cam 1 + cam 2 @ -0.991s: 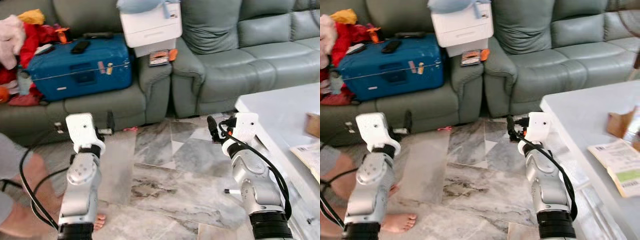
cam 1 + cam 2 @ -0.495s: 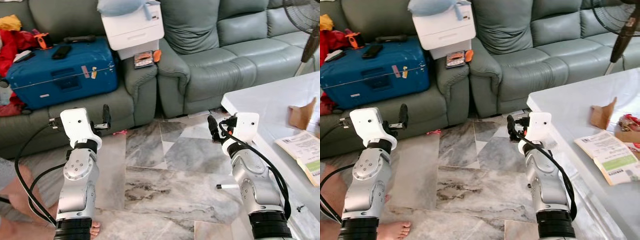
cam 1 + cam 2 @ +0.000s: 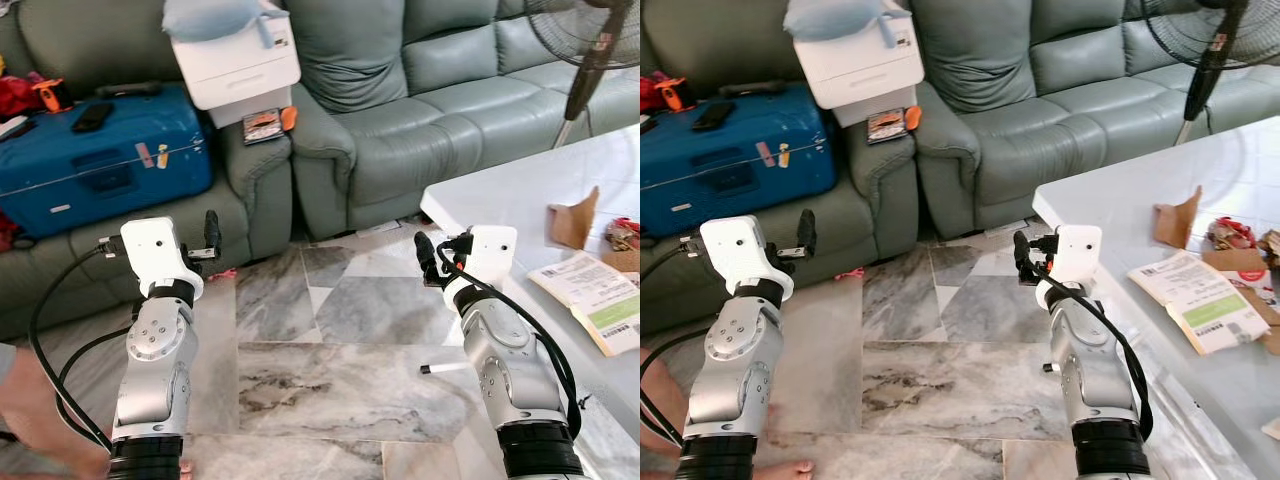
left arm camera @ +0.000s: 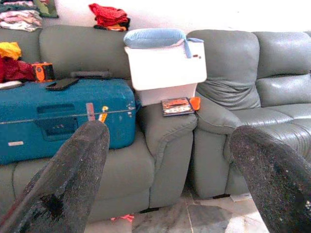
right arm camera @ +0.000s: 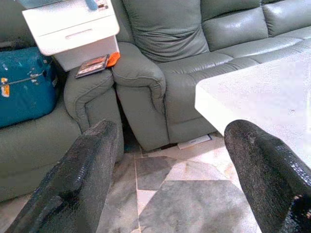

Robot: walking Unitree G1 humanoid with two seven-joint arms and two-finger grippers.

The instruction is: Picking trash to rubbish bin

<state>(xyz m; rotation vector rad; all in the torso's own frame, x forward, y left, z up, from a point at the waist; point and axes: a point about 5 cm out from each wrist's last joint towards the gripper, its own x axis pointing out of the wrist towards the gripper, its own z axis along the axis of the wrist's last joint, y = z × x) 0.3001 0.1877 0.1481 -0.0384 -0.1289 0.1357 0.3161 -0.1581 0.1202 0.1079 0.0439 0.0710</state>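
Both my claws, left claw (image 4: 165,160) and right claw (image 5: 170,160), hang released over the marble floor (image 3: 330,370). Near the white worktop's (image 3: 1120,190) far edge: one torn brown cardboard scrap (image 3: 1173,217), and by the left edge, one printed paper packet (image 3: 1197,300).

You've got the sofa (image 3: 400,130) straight ahead. Suitcase (image 3: 100,160) sits on its left seat, printer (image 3: 235,60) on the armrest right of the suitcase. Table (image 3: 500,210) stands front-right of the sofa, papers (image 3: 590,295) and cardboard (image 3: 572,220) on it. Fan (image 3: 585,50) behind the table.
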